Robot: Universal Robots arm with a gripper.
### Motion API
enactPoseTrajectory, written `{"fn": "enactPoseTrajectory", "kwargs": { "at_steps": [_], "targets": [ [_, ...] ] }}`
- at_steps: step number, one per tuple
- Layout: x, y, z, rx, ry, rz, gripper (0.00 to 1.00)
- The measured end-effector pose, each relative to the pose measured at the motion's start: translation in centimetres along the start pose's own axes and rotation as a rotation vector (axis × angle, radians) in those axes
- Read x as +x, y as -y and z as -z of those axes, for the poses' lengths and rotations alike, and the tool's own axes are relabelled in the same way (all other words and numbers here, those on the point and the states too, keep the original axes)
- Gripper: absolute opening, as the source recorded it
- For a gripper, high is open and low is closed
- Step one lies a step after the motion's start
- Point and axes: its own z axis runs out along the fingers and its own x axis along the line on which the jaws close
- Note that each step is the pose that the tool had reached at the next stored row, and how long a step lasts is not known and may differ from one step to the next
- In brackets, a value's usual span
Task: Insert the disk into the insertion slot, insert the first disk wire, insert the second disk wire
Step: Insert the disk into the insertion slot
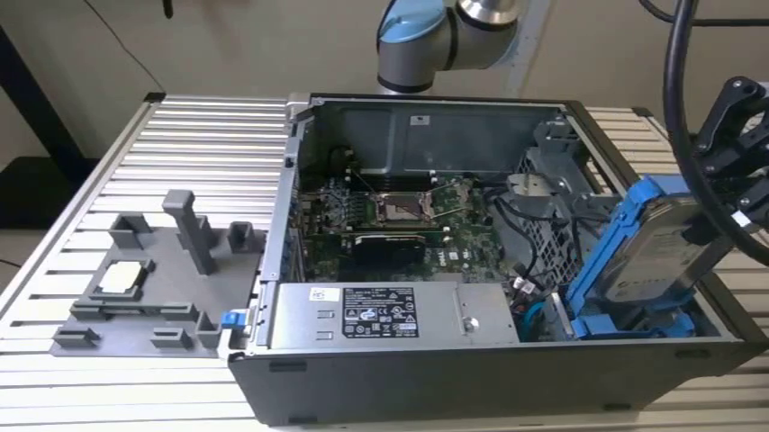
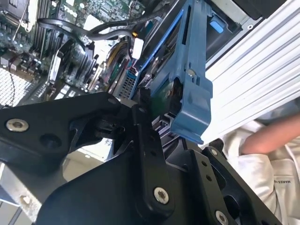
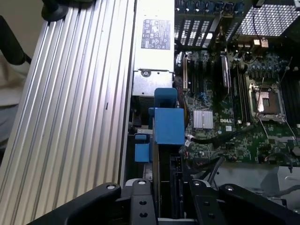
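Note:
The disk (image 1: 655, 252), silver-grey in a bright blue carrier, stands steeply tilted over the case's right side in the exterior view. Its lower end dips into the near right corner of the case. My gripper (image 1: 733, 225) is shut on the disk's upper end from the exterior view's right. In both wrist views the black fingers (image 3: 140, 206) clamp the carrier's edge (image 2: 187, 89). I cannot make out the insertion slot behind the disk. Loose black cables (image 1: 520, 225) and a white connector (image 2: 137, 47) lie beside the disk inside the case.
Another blue-framed drive unit (image 1: 637, 324) lies below the disk. The case holds a motherboard (image 1: 397, 211), a power supply (image 1: 373, 315) and a perforated grey cage (image 1: 556, 238). A grey fixture (image 1: 157, 270) sits on the ribbed table (image 1: 204, 135). A person's arm (image 2: 269, 138) is nearby.

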Motion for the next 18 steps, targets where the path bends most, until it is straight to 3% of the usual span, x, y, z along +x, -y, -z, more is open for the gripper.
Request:
{"fn": "enactPoseTrajectory", "kwargs": {
  "at_steps": [3,4,9,18],
  "targets": [
    [0.01,0.34,0.15,-0.0507,0.0018,0.0,0.31],
    [0.02,0.41,0.17,-0.0596,0.0023,0.0,0.31],
    [0.04,0.94,0.16,-0.0614,0.0054,0.001,0.31],
    [0.07,1.99,-0.61,-0.0765,0.0084,-0.004,0.31]
  ]
}}
